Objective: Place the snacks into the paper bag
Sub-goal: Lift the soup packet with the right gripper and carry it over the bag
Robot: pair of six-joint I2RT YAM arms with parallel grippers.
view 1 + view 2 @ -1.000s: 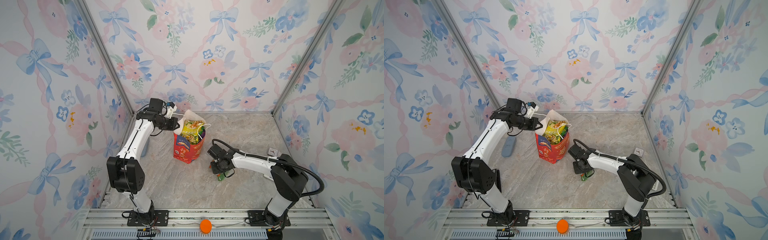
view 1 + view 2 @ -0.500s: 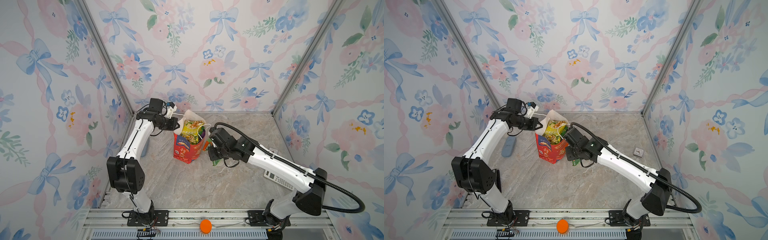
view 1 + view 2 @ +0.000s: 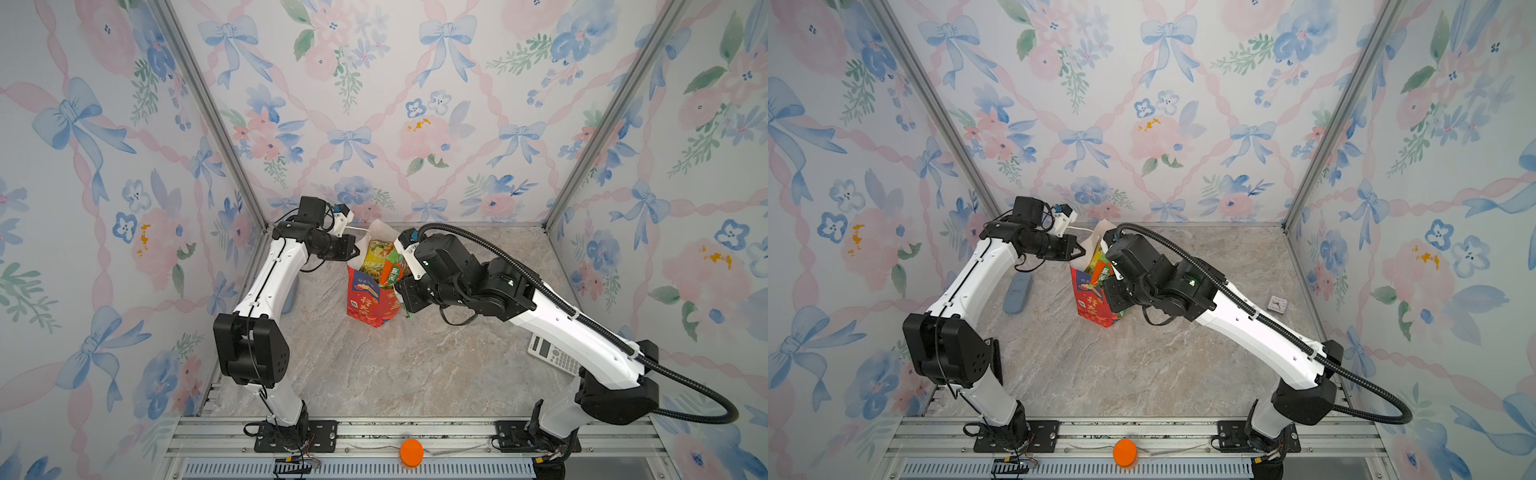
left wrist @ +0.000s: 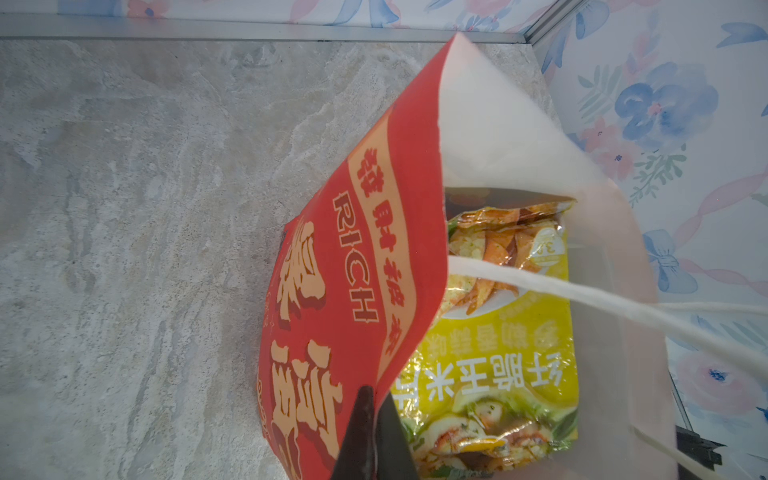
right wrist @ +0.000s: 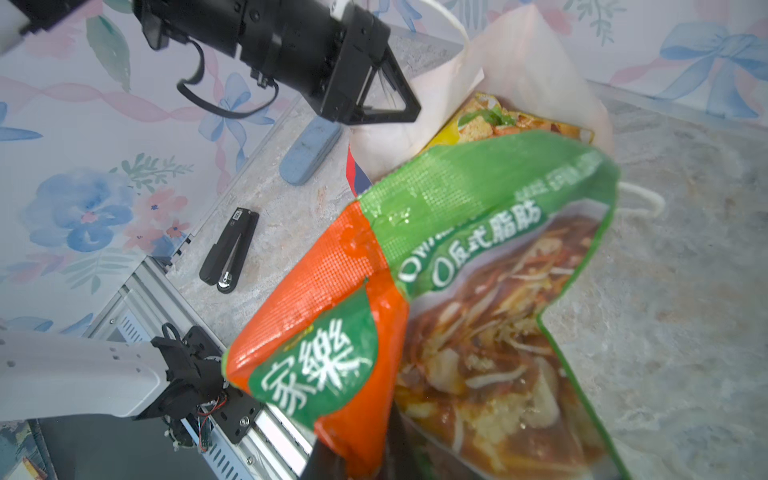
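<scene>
In both top views the paper bag (image 3: 368, 300) is standing upright on the tabletop (image 3: 374, 374), a little toward 12 o'clock from the middle, with its mouth gaping upward. The left jaws are reaching in from 10 o'clock and clenching the bag's rim. The left wrist view is showing this closely: two dark tips are pressing together on the red wall's edge. In that view a yellow packet (image 4: 498, 353) is lying inside against the pale lining, with a white cord handle (image 4: 582, 293) crossing over it.

The right jaws are coming in from 3 o'clock and grasping a green-and-orange packet (image 5: 457, 249). The top views are showing its orange end and some green at the bag's mouth, while the right wrist view is showing its whole printed face. I cannot tell whether its far end is inside the mouth or outside it.

The right wrist view is showing a black folded tool (image 5: 230, 249), lying near the tabletop's edge. A blue-grey oblong (image 3: 1017, 295) is lying at the bag's 9 o'clock. In a top view a small clock (image 3: 1277, 303) is sitting at 3 o'clock by the side wall. In a top view a calculator (image 3: 552, 353) is peeking out from under the right arm at 4 o'clock.

Open marble is stretching from the bag toward 6 o'clock as far as the metal rail (image 3: 374, 432), and the back wall's foot is running near the bag at 12 o'clock.
</scene>
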